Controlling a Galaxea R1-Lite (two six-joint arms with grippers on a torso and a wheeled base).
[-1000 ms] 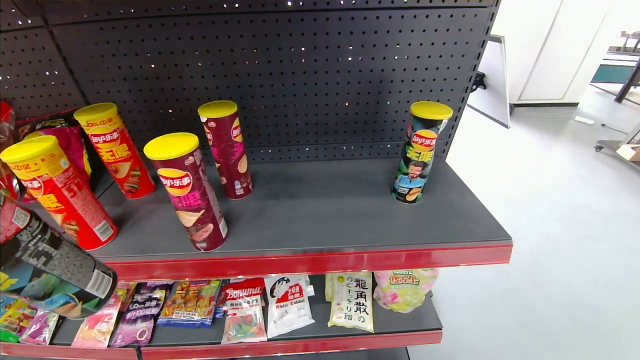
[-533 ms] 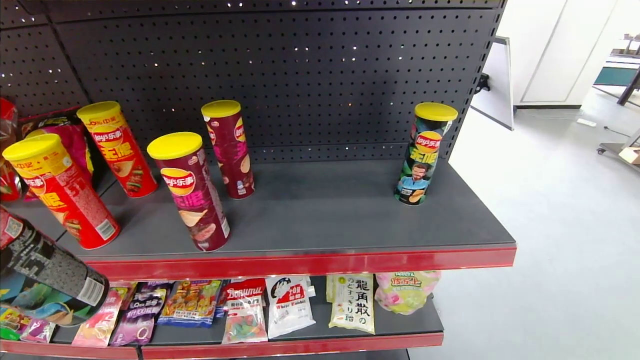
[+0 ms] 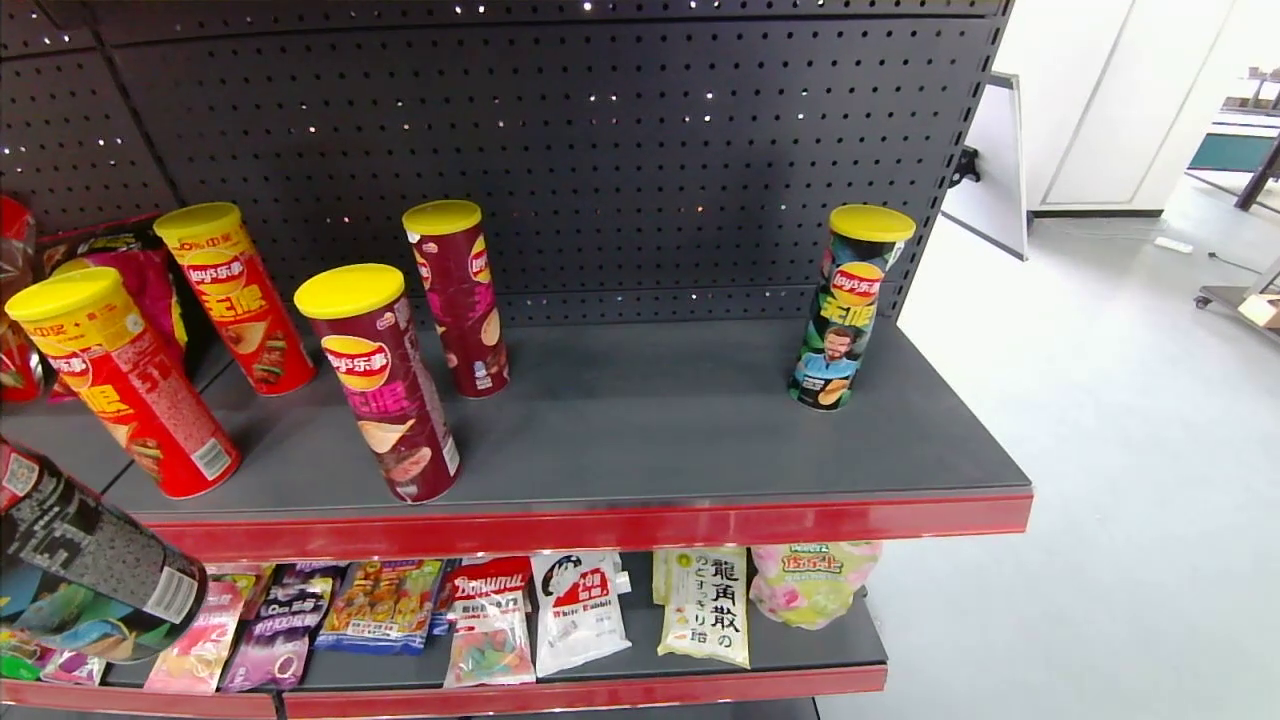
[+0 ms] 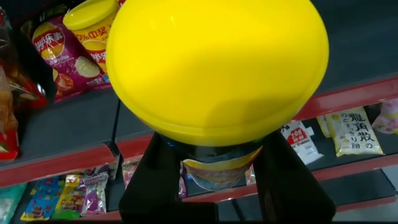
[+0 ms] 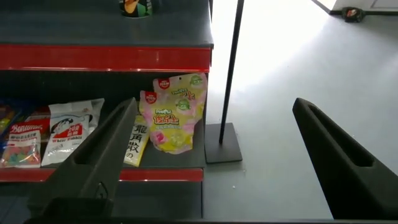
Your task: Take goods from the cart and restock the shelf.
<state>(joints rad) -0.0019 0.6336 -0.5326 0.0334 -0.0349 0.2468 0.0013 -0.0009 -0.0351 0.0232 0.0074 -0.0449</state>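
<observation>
- The left gripper (image 4: 221, 177) is pinching a dark chip can (image 3: 85, 560), tilted, low at the left, on the near side of the shelf (image 3: 650, 430).
- The right gripper (image 5: 211, 155) is hanging, jaws spread wide, near a pale snack bag (image 5: 173, 112) at right.

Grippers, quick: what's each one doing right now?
Left gripper: closed on the yellow-lidded chip can.
Right gripper: open, holding nothing.
</observation>
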